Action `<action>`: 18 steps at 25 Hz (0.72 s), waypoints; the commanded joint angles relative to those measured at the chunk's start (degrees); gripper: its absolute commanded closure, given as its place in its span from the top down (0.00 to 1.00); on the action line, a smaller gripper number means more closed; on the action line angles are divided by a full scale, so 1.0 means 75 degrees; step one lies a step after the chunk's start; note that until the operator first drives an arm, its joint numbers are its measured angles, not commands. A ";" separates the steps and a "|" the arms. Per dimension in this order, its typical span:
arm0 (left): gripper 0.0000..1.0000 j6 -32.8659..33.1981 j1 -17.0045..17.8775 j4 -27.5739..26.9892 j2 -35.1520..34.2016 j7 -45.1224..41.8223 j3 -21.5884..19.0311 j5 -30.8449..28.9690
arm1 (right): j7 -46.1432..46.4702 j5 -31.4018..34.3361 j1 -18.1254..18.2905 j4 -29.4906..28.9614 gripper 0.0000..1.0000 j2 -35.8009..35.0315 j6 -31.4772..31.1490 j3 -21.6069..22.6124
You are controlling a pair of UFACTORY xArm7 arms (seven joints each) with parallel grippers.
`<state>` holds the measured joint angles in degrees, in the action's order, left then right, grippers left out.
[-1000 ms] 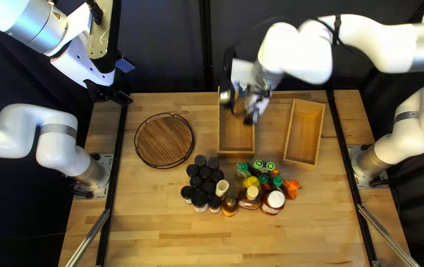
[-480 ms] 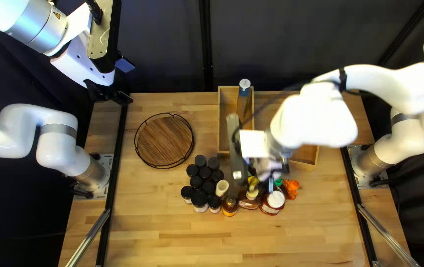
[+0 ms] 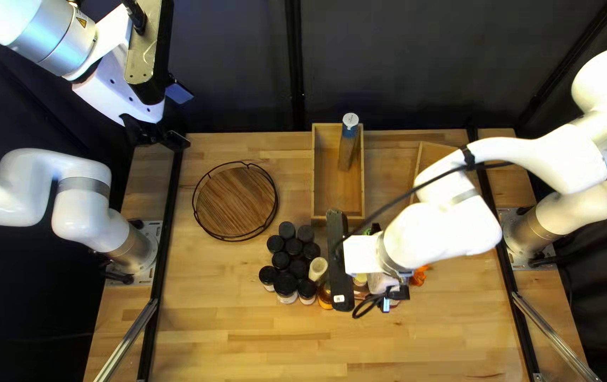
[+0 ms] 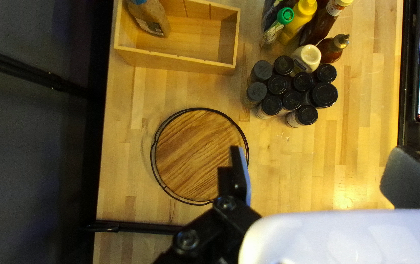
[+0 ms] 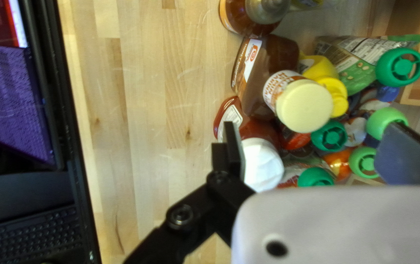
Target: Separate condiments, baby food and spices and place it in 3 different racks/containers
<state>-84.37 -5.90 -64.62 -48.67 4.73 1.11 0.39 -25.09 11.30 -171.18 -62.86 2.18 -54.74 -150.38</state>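
Robot lab (2 arms (image 3: 438, 230), dk curtain (image 3: 416, 64)).

The worktop (image 3: 247, 354) is honey-coloured with paler and darker strips; the round board (image 3: 235, 201) at left is deeper brown, streaked with dark grain, its wire rim black. At the far side, a blue-and-white-topped bottle (image 3: 346, 148) shows against the light tan box (image 3: 326, 198). Near the middle are black-lidded jars (image 3: 285, 284), and right of them green caps (image 5: 399, 67), a yellow bottle (image 5: 337, 95) and a white lid (image 5: 262, 166).

From high up, one camera looks down at the table (image 3: 247, 346). Both arm cameras look down too, right closest. All see bottles (image 5: 304, 106).
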 commanded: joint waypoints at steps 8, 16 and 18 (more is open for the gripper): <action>1.00 0.0000 0.0000 0.0000 0.0000 0.0000 0.0000 0.0000 | -0.0073 0.0224 0.0065 0.0421 0.68 0.0093 0.0820 -0.0076; 1.00 0.0000 0.0000 0.0000 0.0000 0.0000 0.0000 0.0000 | 0.0151 0.0000 0.0086 0.0518 0.00 -0.0198 0.0779 -0.0081; 1.00 0.0000 0.0000 0.0000 0.0000 0.0000 0.0000 0.0000 | 0.0296 -0.0158 0.0093 0.0490 0.00 -0.0382 0.0632 -0.0100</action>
<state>-84.37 -5.90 -64.62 -48.67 4.73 1.11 0.39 -24.04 11.34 -170.60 -59.15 0.74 -49.04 -150.94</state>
